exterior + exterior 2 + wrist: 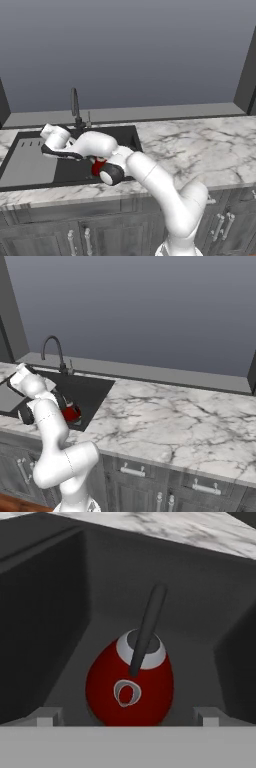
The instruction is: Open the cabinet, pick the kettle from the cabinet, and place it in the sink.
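Directly ahead of the hand [128,716], between its spread fingers, the small red dome-shaped kettle with black arched handle [130,684] sits inside the black rectangular recessed sink [45,612], apparently released; no finger touches it. Likely light, rigid and slick on its rounded body, so the handle is the surest hold. Basin walls close in on both sides and beyond, leaving open room only back toward the hand.
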Motion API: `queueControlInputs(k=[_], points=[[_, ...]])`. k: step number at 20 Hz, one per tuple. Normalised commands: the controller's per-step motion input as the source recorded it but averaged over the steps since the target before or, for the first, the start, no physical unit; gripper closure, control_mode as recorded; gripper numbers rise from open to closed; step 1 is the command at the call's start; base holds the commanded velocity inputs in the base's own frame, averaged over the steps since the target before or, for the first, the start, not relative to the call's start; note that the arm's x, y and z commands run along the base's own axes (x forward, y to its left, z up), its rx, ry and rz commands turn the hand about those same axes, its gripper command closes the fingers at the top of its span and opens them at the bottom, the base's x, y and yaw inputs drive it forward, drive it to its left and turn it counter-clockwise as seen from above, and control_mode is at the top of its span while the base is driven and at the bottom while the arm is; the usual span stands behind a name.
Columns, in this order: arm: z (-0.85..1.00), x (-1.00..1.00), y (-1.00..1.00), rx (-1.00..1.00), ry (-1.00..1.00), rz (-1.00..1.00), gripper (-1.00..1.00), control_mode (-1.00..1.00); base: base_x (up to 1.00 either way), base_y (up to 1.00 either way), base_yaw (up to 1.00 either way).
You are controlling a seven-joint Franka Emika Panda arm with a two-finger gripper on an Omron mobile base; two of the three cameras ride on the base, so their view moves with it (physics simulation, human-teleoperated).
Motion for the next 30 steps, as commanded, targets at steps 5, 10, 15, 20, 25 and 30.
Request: queueControlInputs(k=[5,10,15,20,25,30], points=[[0.09,-0.31,0.01,0.00,-0.03,0.10,-1.00,-1.00,0.00,0.00,0.00],[0.18,-0.32,-0.02,0.02,0.01,0.15,-1.00,-1.00,0.00,0.00,0.00],[0.21,-0.36,-0.12,0.03,0.00,0.31,-1.00,-1.00,0.00,0.00,0.00],[0.18,-0.41,-0.17,0.12,0.00,0.44,-1.00,-1.00,0.00,0.00,0.00],[0.21,-0.44,-0.24,0.25,0.00,0.47,-1.00,-1.00,0.00,0.00,0.00],[0.26,-0.39,-0.20,0.30,0.00,0.49,-1.00,-1.00,0.00,0.00,0.00]])
